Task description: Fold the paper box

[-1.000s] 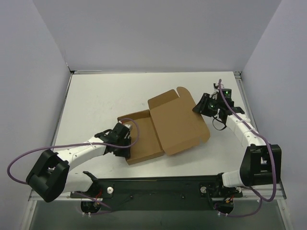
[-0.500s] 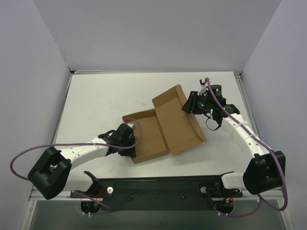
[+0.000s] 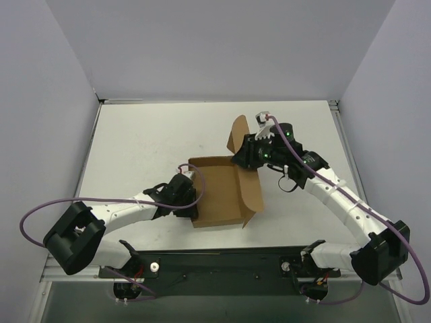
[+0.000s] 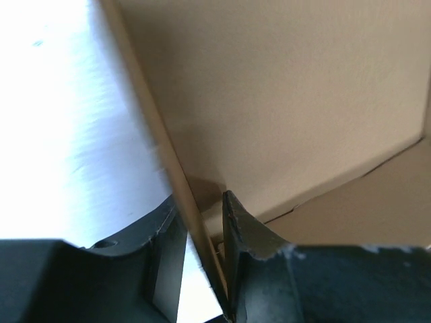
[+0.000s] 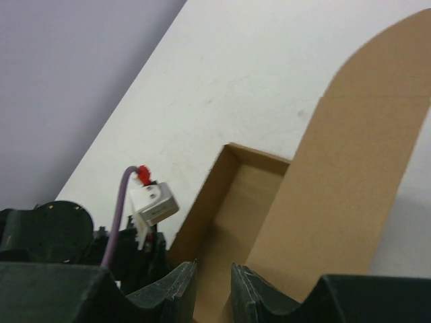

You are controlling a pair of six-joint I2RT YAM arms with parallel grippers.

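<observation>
The paper box is a brown cardboard tray near the middle of the table. Its lid stands up along the right side, with a rounded flap on top. My left gripper sits at the tray's left wall. In the left wrist view that wall runs slantwise between the fingers of the left gripper, which is loose around it. My right gripper is at the lid's upper edge. In the right wrist view the lid rises from between the narrow jaws of the right gripper, above the tray's inside.
The white table is fenced by grey walls at the back and on both sides. Purple cables loop off both arms. The left arm's white camera block shows just beyond the tray's left wall.
The right gripper has swung left and raised the lid from nearly flat to upright. The tray has turned and slid slightly right with the left gripper on its wall.
</observation>
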